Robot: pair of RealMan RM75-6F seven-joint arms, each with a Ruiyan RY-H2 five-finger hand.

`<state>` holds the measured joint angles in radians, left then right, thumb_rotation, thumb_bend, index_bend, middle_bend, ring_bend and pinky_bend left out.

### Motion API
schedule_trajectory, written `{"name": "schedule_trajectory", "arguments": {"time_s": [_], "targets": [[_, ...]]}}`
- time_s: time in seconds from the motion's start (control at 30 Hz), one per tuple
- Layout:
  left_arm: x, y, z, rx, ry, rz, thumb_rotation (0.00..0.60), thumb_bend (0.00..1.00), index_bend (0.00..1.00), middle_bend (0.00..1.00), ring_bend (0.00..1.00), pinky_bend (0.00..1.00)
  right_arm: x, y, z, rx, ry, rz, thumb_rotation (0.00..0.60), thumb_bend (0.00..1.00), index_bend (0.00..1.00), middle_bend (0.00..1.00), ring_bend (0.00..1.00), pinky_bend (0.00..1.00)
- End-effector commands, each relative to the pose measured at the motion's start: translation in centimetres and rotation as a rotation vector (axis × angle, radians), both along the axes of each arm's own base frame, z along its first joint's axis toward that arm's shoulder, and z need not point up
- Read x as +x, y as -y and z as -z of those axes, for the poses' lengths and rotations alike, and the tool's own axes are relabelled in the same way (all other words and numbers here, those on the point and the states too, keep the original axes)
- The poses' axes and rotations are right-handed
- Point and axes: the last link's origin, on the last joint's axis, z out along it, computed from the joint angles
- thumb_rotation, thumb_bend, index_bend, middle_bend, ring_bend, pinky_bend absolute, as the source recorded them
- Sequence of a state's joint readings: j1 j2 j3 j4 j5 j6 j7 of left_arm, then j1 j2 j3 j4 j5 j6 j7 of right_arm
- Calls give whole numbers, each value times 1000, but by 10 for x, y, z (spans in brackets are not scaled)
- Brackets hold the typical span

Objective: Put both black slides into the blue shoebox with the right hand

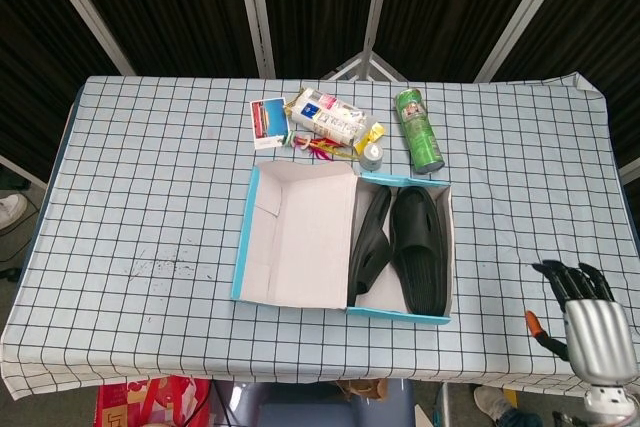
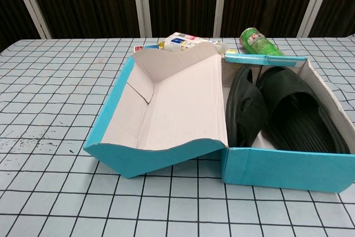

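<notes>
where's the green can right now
In the head view, the green can lies on its side at the table's far edge, behind the blue shoebox, right of the snack packets.

**A staged test table in a lab or studio**

The table (image 1: 150, 167) is draped in a pale cloth printed with a black grid, its hem hanging loose over the near edge. Behind it stand dark corrugated panels (image 1: 180, 7) joined by pale metal frames (image 1: 255, 12), closing off the space like a booth. On the cloth sits a mixed set of household goods: a blue shoebox (image 1: 243, 247) with its lid open, a green can (image 1: 419, 128) on its side, a snack pack (image 1: 326, 115), a small card (image 1: 267, 123). A robot hand (image 1: 588, 322) shows at the lower right corner. Ink marks (image 1: 160, 265) stain the cloth
</notes>
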<state>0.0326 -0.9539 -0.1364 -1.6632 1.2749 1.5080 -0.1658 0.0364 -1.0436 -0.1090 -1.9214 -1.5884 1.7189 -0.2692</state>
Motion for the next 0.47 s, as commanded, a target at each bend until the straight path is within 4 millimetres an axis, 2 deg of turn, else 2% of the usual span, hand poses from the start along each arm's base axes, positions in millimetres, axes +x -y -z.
{"name": "schedule_trajectory", "arguments": {"time_s": [0.03,0.27,0.47], "targets": [[0,0,1,-1,-1,-1,600,373,112,13,0,92,-15,-21,1,17,-35,20,600,315,275,234,251,138],[-1,0,0,3,-6,-9,600,374,114,13,0,93,-28,-25,-5,-15,-74,50,600,316,274,224,232,138],[-1,-3,3,-7,-13,-15,600,373,124,13,0,92,-30,-24,-6,-25,-75,58,600,315,275,224,232,138]]}}
